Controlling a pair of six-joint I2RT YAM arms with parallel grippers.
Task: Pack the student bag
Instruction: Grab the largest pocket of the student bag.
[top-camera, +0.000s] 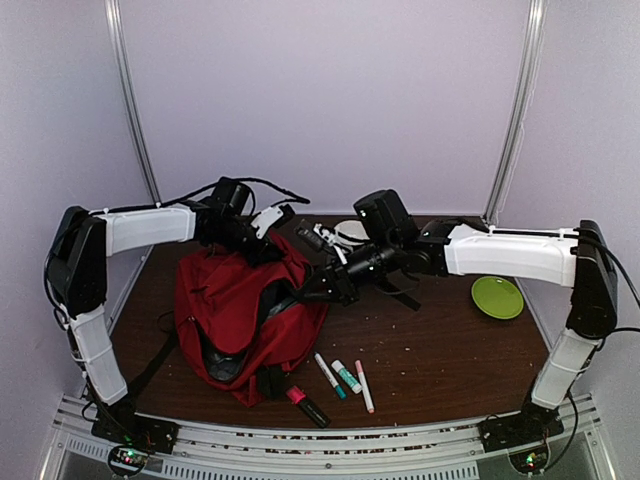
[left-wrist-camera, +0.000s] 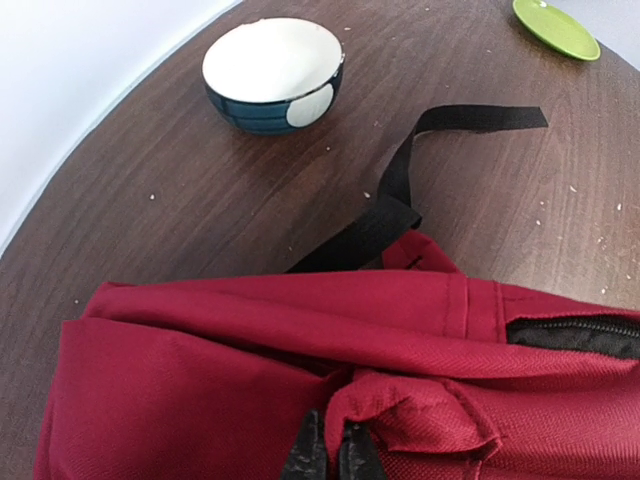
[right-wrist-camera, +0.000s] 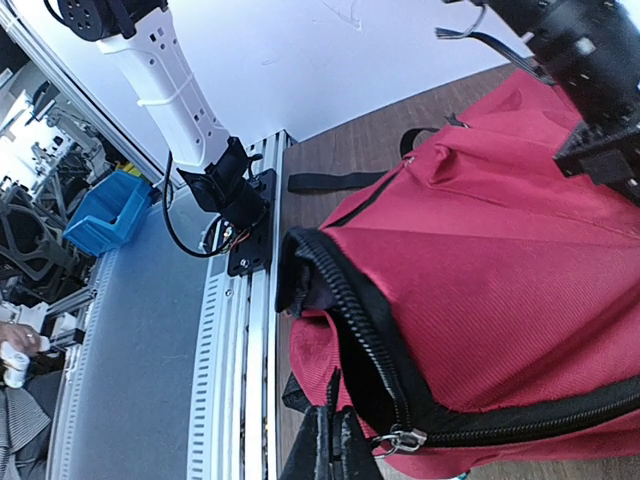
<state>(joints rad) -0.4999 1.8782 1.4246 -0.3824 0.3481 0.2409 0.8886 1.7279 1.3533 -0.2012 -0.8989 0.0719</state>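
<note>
Large soft red fabric backpack (top-camera: 238, 305) is sat left of centre on the dark wooden table (top-camera: 450, 350). Left gripper (left-wrist-camera: 328, 442) is clamped on its top fold, right gripper (right-wrist-camera: 330, 442) on its black zip rim (right-wrist-camera: 365, 345). Loose white markers (top-camera: 364, 386) are laid just beside its near-right corner, long axes near-to-far, and are judged closer to the right arm.

On the counter (top-camera: 440, 340) there is one student bag (top-camera: 240, 300), one white bowl with a blue outside (left-wrist-camera: 272, 75) and one green plate (top-camera: 497, 297). Four markers lie by the bag: a white one with a teal tip (top-camera: 327, 374), a green-and-white one (top-camera: 346, 376), a white-and-pink one (top-camera: 364, 386) and a pink-and-black one (top-camera: 308, 405). There are two hands, the left hand (left-wrist-camera: 330, 440) and the right hand (right-wrist-camera: 333, 432).
</note>
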